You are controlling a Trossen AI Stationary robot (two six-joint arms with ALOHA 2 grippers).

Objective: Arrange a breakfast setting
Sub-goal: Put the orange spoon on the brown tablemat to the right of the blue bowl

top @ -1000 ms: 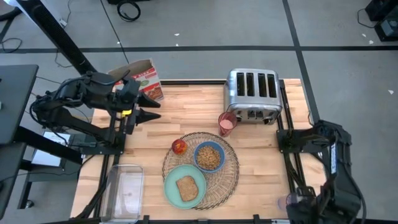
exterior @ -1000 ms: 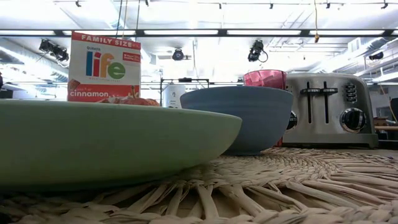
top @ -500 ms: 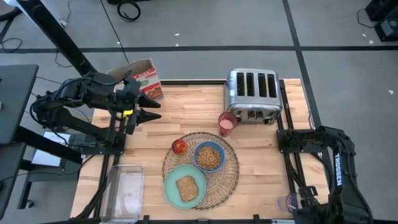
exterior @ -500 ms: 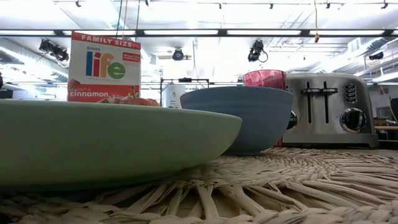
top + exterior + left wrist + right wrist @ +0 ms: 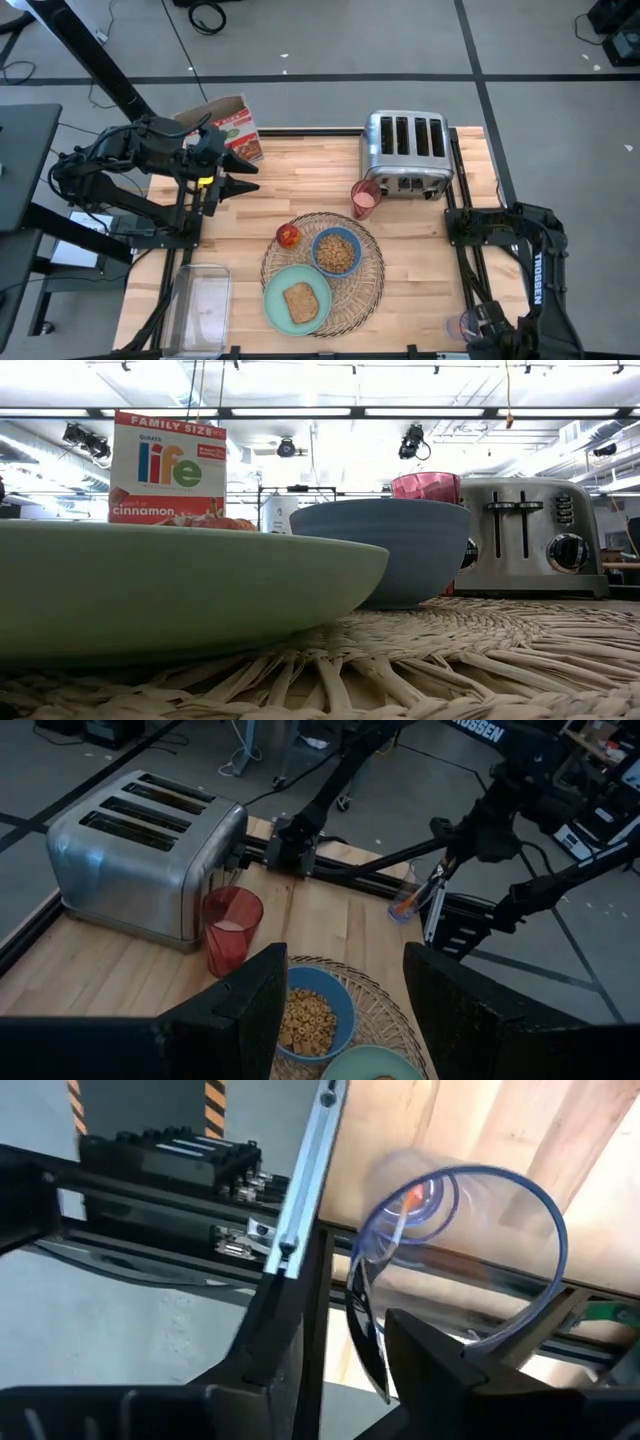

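The straw placemat (image 5: 370,290) lies at the table's near middle. On it rest the mint-green plate (image 5: 275,300) with the toast (image 5: 300,302) and the blue bowl (image 5: 337,251) holding cereal. The red apple (image 5: 289,235) sits at the mat's left edge, and the pink cup (image 5: 365,198) stands in front of the toaster. The orange-handled spoon (image 5: 410,1195) stands in a clear cup (image 5: 470,1260) at the table's near right corner. My right gripper (image 5: 355,1380) is open, with one finger on either side of the spoon's upper end. My left gripper (image 5: 250,177) is open and empty over the table's far left. My right gripper has the spoon's upper end between its open fingers. I cannot tell whether a finger touches it.
A chrome toaster (image 5: 405,150) stands at the far right. A cereal box (image 5: 235,130) stands at the far left edge. A clear plastic bin (image 5: 203,300) lies at the near left. Bare wood shows between the mat and the right rail.
My right arm has lowered its gripper toward the clear cup at the near right corner. The things on the table have stayed where they were.
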